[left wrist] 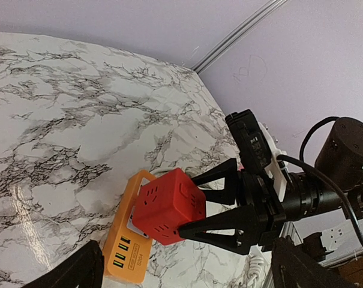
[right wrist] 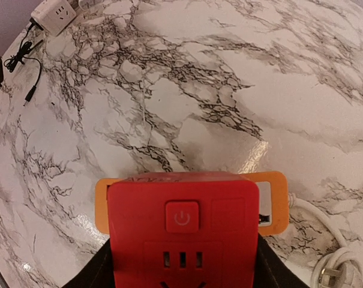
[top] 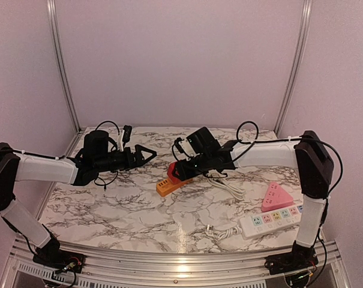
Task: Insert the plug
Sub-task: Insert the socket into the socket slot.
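Red cube plug (right wrist: 182, 228) is being grasped in right gripper (top: 181, 170) jaws, over orange power strip (left wrist: 124, 252); contact unclear. Left gripper (top: 146, 155) jaws are being held released. Alignment step, seemingly; square downward pressing is being called for.

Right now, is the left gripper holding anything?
No: the left gripper hangs wide open above the table, nothing between its jaws; the right gripper holds the red cube.
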{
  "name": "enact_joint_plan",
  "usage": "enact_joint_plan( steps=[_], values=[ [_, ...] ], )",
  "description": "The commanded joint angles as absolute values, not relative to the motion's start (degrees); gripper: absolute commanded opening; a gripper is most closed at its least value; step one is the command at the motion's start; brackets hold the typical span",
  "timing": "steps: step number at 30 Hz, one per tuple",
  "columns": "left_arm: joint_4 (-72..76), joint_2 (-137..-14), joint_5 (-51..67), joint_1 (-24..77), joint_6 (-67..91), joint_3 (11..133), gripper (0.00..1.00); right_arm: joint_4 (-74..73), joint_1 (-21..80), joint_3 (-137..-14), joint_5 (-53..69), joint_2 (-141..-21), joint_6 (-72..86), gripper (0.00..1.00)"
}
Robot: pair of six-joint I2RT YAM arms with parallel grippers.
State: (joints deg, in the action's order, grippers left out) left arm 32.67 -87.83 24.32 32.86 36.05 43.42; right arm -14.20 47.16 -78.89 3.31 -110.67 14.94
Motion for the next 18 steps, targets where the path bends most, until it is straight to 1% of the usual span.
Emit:
enact_joint_plan(
  steps=[1, 8, 18],
  values=[
    [32.1, -88.3, 24.0, 32.5, 36.2, 43.0, 0.99, -15.7, 48.3, -81.2, 1.1, -110.6, 13.9, 0.06],
    [32.1, -88.9, 24.7, 32.5, 36.7, 43.1, 0.99, -15.8, 48.6, -81.2, 0.6, -111.2, 13.7, 0.06],
    [32.1, -88.7, 25.0, 32.5, 37.0, 43.0, 0.99, -19.1, 48.5, -85.2, -2.9, -115.5, 12.9, 0.06]
  ],
)
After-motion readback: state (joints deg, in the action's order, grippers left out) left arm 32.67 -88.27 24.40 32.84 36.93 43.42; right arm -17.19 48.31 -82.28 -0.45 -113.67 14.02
